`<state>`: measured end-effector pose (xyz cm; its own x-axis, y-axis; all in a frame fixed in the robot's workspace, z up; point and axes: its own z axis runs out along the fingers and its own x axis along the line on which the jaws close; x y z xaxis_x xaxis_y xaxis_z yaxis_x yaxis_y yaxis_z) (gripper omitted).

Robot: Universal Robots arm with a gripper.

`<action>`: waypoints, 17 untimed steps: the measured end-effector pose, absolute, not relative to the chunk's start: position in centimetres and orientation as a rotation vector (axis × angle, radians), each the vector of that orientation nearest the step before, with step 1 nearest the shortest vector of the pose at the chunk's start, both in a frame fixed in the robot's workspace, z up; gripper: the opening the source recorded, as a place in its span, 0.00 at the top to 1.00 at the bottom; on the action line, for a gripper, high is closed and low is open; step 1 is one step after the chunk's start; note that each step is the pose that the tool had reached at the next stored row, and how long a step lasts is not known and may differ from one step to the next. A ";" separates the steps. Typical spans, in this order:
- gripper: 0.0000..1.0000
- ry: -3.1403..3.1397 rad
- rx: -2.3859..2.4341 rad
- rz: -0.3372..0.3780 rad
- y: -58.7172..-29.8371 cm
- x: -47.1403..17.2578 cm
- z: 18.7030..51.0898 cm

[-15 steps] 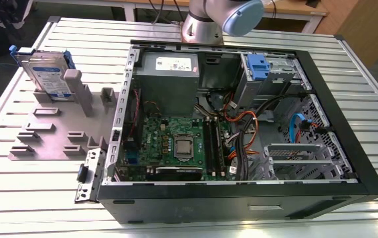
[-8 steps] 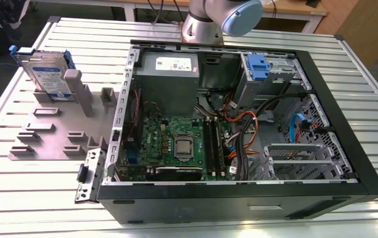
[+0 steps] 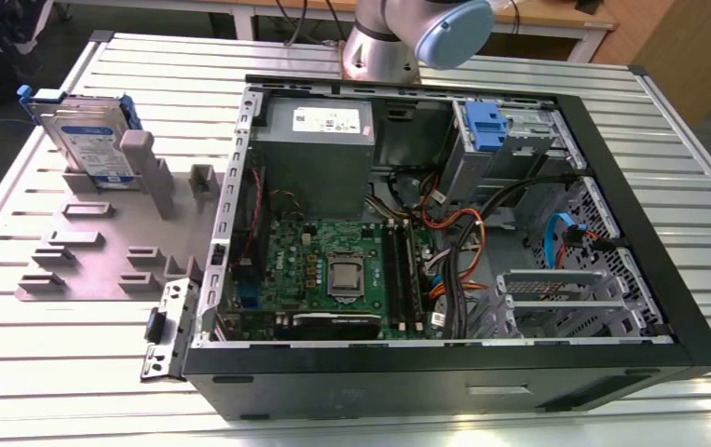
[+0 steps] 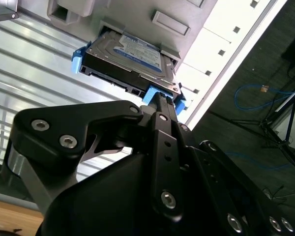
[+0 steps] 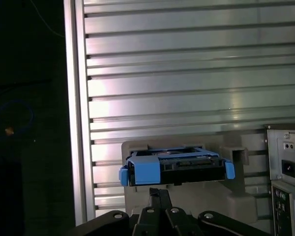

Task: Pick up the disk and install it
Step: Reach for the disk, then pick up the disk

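The disk [image 3: 82, 130] stands on edge in a slot of a grey fixture plate [image 3: 106, 247] on the exterior view's left, its white-and-blue label facing out and a blue carrier bracket around it. In both wrist views it shows ahead of the gripper, its connector edge and blue bracket toward me [image 4: 132, 59] [image 5: 174, 164]. My gripper [image 4: 161, 98] [image 5: 160, 192] points at the disk's blue bracket end, fingers together and holding nothing. It seems to hang apart from the disk. The arm's base and a joint [image 3: 417, 37] rise behind the computer case.
An open black computer case [image 3: 704, 307] lies on its side on the slatted metal table [image 3: 57, 372]. Inside are a motherboard [image 3: 330, 270], a grey power supply [image 3: 318, 140], cables and a drive bay with a blue latch [image 3: 485, 126]. The case's rear panel [image 5: 285, 167] is beside the fixture.
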<state>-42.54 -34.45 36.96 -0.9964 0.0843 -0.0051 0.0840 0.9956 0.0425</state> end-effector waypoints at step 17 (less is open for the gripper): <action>0.89 3.133 0.132 0.066 -34.3 -42.8 36.8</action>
<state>-42.79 -34.27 36.78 -0.9964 0.0844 -0.0037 0.0842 0.9955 0.0424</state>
